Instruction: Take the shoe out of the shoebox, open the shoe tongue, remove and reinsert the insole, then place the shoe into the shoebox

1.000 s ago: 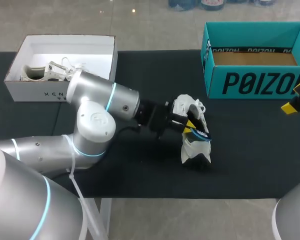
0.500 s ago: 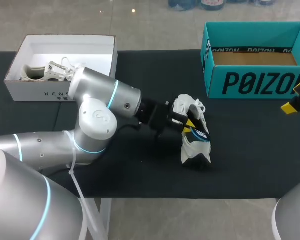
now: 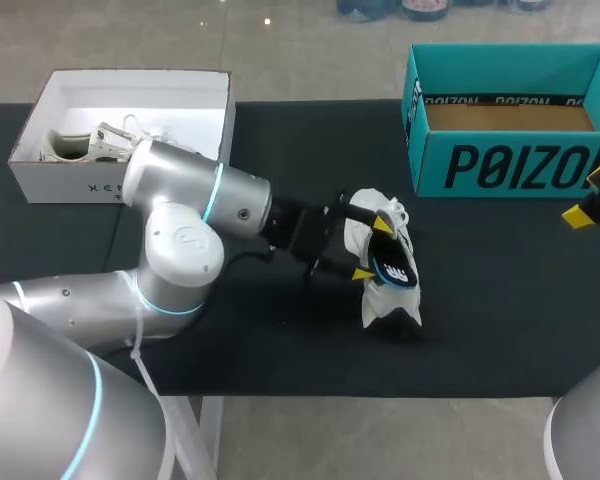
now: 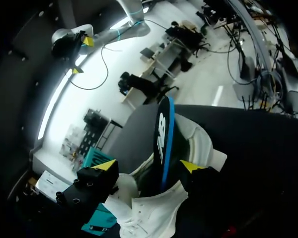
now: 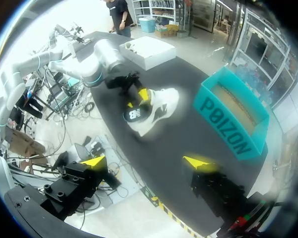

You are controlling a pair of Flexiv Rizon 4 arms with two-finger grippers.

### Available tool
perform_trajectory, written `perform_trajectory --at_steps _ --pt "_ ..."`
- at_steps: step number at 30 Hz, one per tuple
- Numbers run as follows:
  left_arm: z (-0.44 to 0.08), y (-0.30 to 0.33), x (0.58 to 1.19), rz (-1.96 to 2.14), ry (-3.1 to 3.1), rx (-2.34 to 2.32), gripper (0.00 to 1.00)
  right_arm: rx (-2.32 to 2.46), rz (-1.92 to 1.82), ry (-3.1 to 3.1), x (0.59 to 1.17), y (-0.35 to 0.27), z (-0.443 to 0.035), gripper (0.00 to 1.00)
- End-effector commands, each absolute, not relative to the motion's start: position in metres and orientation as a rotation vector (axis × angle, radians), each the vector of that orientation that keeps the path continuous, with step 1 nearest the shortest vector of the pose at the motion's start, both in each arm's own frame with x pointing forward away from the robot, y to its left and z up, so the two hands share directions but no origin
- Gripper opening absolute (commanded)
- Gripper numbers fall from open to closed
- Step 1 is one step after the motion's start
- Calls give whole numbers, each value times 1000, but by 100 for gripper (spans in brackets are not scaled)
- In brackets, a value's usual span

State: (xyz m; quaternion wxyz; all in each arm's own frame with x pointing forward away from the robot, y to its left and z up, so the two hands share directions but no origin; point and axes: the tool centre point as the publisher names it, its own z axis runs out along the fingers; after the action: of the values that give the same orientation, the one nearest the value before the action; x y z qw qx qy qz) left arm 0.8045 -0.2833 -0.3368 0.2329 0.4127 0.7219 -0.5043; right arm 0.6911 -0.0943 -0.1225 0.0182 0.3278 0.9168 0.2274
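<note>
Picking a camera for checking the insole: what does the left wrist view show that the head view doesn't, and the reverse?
Only left wrist: close up, the insole standing on edge in the shoe, clear of one finger of the open left gripper. Only head: the white shoebox holding another shoe. Both: shoe, insole, left gripper, the teal shoebox.

A black-covered table (image 3: 500, 300) carries a white shoebox (image 3: 75, 185) at its far left corner, a teal shoebox (image 3: 510, 165) at far right, and a white shoe (image 3: 388, 298) mid-surface.
</note>
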Motion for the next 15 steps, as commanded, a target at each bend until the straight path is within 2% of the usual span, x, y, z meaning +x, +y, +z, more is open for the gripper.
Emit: perform_trajectory --at_steps 1,3,4,5,7,9,10,15 --pt "-336 -289 797 -1400 1978 1137 74 1021 701 2853 694 -93 -122 100" --pt "-337 -293 793 -1417 1976 1138 72 1021 701 2853 694 -93 -122 100" --pt "-337 -295 792 -1422 1974 1139 68 1021 701 2853 694 -93 -122 100" --pt "-338 -297 790 -1434 1972 1137 54 1021 701 2853 694 -93 -122 100" --pt "-339 -299 789 -1446 1967 1138 39 1021 701 2853 694 -93 -122 100" --pt "-339 -300 788 -1456 1966 1141 7 1021 701 2853 694 -93 -122 100" --pt "-339 -301 788 -1458 1966 1142 0 1021 701 2853 694 -93 -122 100" --pt "-340 -301 788 -1466 1964 1155 0 1021 701 2853 694 -93 -122 100"
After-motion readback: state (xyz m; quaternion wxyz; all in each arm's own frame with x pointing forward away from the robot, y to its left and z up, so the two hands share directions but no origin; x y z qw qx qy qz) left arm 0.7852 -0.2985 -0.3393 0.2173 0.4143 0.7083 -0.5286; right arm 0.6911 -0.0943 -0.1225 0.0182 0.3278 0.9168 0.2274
